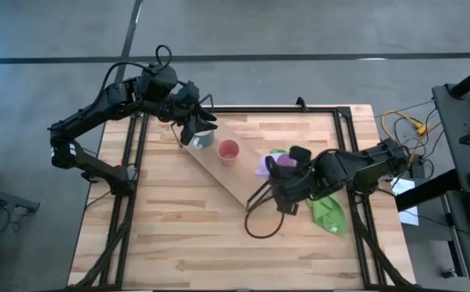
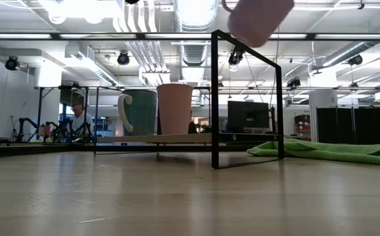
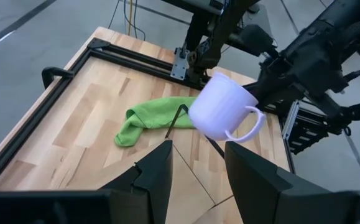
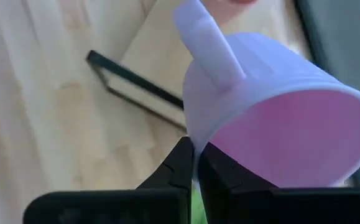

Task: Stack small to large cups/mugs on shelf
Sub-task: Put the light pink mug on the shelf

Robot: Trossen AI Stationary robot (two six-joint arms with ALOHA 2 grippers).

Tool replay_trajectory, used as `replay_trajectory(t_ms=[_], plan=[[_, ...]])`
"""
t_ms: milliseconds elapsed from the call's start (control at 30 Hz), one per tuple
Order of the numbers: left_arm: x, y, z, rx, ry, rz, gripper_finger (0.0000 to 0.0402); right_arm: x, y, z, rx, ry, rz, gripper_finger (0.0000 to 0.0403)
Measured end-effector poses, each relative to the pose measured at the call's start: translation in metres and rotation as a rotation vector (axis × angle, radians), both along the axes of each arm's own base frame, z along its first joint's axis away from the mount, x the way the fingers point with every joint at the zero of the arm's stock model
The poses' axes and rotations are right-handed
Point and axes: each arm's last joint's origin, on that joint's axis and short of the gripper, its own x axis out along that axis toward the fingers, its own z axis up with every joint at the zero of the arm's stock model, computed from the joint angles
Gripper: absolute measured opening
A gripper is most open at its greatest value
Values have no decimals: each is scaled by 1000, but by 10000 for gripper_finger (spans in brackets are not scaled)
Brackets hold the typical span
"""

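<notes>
The light-wood shelf lies slantwise on the table, with a black wire leg at its end. A teal handled mug and a salmon-pink cup stand upright on its plank. My left gripper is open, just beyond the teal mug; that mug does not show between its fingers in the left wrist view. My right gripper is shut on the lilac mug and holds it in the air over the shelf's near-right end. My right gripper pinches the lilac mug's rim wall between its two fingers, one finger inside the mouth and one outside, close under the handle. The mug is lifted clear of shelf and table and is tilted.
A green cloth lies on the table at the right, beyond the shelf's wire leg. A black cable loops in the air beside my right gripper. Black frame rails run along the table's edges.
</notes>
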Motion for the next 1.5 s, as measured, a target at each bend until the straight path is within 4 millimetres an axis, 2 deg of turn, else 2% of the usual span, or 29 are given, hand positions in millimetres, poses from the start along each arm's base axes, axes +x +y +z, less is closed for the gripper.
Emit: replay_trajectory(t_ms=[233,767,900,1033,1333,1500], plan=[[-1,0,-1,2,16,-4,132,13,-15,2,-109,35,276,9],[-7,-2,-10,-35,124,-4,132,29,-88,2,-85,134,511,9],[-8,-3,-12,-43,147,-3,132,29,-100,1,-56,148,631,9],[-10,-3,-14,-50,175,6,132,29,-112,1,-105,180,740,9],[-10,-2,-14,-27,180,39,132,31,-140,-2,-75,166,837,9],[-9,0,-15,-8,187,70,132,29,-148,-8,-53,184,877,9]])
